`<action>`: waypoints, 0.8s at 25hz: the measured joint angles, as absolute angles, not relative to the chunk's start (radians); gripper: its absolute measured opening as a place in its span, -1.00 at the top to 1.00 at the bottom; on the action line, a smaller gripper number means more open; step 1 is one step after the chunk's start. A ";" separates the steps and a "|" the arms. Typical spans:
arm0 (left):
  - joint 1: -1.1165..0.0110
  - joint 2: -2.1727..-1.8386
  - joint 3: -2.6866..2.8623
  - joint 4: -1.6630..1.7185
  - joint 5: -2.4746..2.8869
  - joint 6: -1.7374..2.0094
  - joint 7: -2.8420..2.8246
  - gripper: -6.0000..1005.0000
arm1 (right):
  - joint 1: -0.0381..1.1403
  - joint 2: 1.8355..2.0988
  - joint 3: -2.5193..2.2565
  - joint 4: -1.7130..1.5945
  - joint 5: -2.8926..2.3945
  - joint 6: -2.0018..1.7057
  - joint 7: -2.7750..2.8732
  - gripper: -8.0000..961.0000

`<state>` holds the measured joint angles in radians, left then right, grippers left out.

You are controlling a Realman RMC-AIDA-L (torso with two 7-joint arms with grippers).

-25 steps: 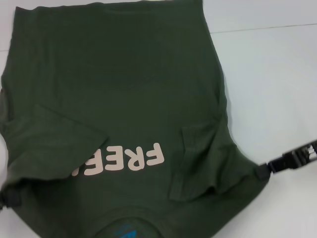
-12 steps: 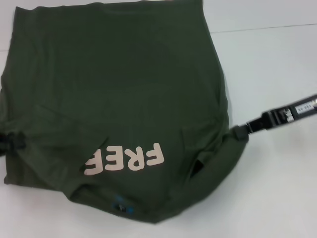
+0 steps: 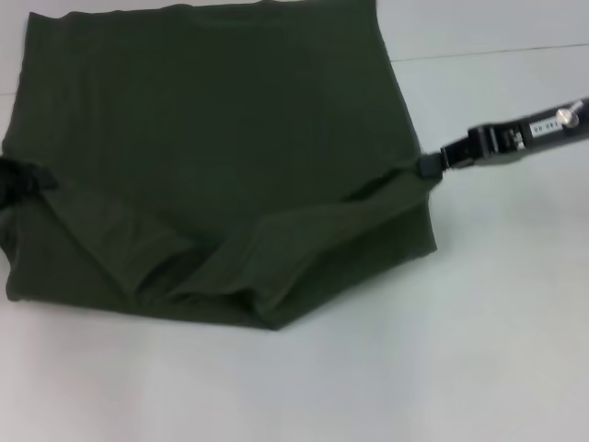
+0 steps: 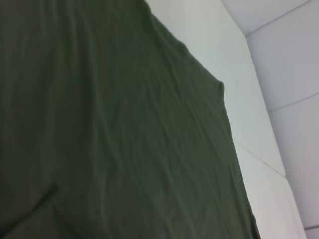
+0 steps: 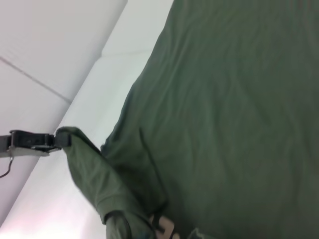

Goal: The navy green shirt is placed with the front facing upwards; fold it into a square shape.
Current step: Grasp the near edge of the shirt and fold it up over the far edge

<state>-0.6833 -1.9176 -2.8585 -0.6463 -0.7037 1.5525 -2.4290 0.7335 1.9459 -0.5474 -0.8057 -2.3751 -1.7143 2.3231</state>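
Shirt count is one: the navy green shirt [image 3: 212, 157] lies on the white table [image 3: 497, 331], filling the upper left and centre of the head view, its far edge along the top of the frame. Two grippers are in view. The right gripper [image 3: 429, 166] reaches in from the right edge of the frame and is clamped on the shirt's right edge, where the cloth is drawn up to a point. The left gripper [image 3: 23, 177] shows as a dark shape at the left edge of the frame, pinching the shirt's left edge. Between the two, the near part of the shirt is doubled over toward the far side, so a plain green layer sags in loose ridges across the lower part of the garment, and the fold forms the near edge. No containers are in view. Half a second ago the pale "FREE" lettering and the blue neck logo faced up near the bottom of the frame; now both are covered by the folded-over layer, the near edge sits higher in the frame, and both grippers have moved up the frame with the cloth. The left wrist view shows only plain wrinkled green fabric [image 4: 114, 129] and a strip of table. In the right wrist view a bunched corner of the shirt [image 5: 94, 169] hangs from a dark clamp at the left edge, and a sliver of pale lettering [image 5: 162, 226] peeks out beneath the fold.
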 joint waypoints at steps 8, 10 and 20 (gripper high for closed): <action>-0.741 -1.921 -2.813 -0.645 -0.706 1.416 -2.429 0.94 | 0.760 1.951 -0.547 -0.806 -2.365 -1.600 2.336 0.91; -0.752 -1.924 -2.794 -0.641 -0.706 1.370 -2.428 0.94 | 0.760 1.951 -0.549 -0.806 -2.365 -1.558 2.337 0.91; -0.787 -1.949 -2.719 -0.640 -0.706 1.199 -2.432 0.94 | 0.756 1.958 -0.551 -0.797 -2.364 -1.390 2.338 0.90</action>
